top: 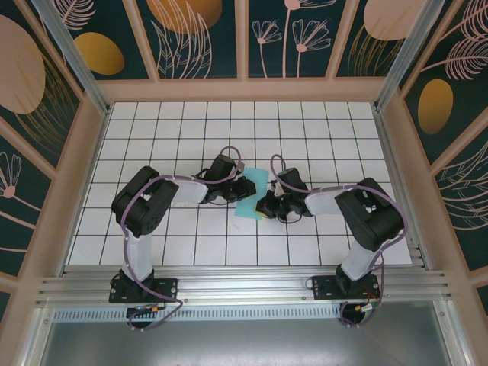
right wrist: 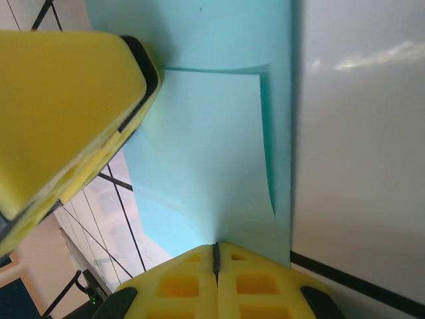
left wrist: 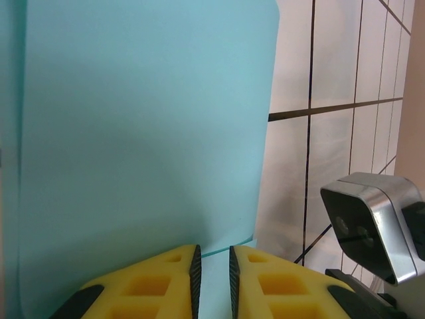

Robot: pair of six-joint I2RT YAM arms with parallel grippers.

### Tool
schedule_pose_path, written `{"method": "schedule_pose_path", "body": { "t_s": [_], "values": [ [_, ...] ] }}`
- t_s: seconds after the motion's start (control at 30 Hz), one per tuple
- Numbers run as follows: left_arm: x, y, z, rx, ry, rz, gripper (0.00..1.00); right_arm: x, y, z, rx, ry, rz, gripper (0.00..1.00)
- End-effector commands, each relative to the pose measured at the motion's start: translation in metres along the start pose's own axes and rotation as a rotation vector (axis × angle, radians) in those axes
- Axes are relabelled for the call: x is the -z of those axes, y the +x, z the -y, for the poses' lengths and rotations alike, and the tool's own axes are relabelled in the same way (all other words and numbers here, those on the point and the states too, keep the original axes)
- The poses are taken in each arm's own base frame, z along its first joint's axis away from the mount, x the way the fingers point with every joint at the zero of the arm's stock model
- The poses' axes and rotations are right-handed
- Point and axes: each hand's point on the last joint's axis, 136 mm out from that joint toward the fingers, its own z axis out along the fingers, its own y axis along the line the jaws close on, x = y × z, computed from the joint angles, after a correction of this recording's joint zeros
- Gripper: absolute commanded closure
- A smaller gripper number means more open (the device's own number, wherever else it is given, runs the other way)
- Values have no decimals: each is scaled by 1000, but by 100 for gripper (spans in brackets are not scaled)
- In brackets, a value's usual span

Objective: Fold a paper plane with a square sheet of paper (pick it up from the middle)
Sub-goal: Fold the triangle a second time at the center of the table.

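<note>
Right now the work looks like an early fold, judging by how the thin, plain light cyan square sheet of paper [top: 250, 200] sits between the two arms in the middle of the white, black-gridded bench [top: 152, 137]. It is partly raised off the bench rather than lying flat. From the right wrist, one layer is doubled over another, with a soft bend across the top and a loose flap edge down one side, so nothing looks creased hard yet. The right end effector [right wrist: 214, 249] has its yellow fingers pressed together, held against the top of the sheet. The left end effector [left wrist: 212, 256] stands with a narrow slit between its pads and cyan paper showing in that slit; I cannot tell whether it really bites or merely straddles the sheet. One of the left fingers [right wrist: 66, 100] hovers over the far part of the paper. To my eye the next move calls for bringing the flap's edge square onto the layer beneath and pressing the bend flat without tearing or skewing it. I can read no brand, label or writing on the paper or the arms.
</note>
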Motion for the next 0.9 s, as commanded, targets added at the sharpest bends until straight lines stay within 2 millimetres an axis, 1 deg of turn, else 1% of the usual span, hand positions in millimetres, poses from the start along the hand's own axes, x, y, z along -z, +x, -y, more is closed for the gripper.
{"method": "schedule_pose_path", "body": {
  "t_s": [0.0, 0.13, 0.4, 0.47, 0.57, 0.7, 0.87],
  "values": [
    [-7, 6, -27, 17, -89, -19, 77, 7, 35, 51, -127, 160, -88, 95],
    [-8, 8, -29, 23, -95, -22, 78, 11, 36, 49, -110, 159, -82, 94],
    [-7, 10, -32, 25, -104, -24, 78, 13, 50, 60, -107, 179, -111, 94],
    [-6, 10, -32, 23, -104, -23, 78, 17, 51, 64, -103, 209, -103, 94],
    [-5, 10, -32, 22, -104, -23, 78, 19, 51, 62, -84, 222, -95, 94],
    [-5, 10, -30, 18, -101, -22, 78, 21, 43, 50, -62, 221, -73, 94],
    [-5, 9, -28, 17, -98, -23, 78, 26, 20, 17, -16, 164, -1, 94]
  ]
}}
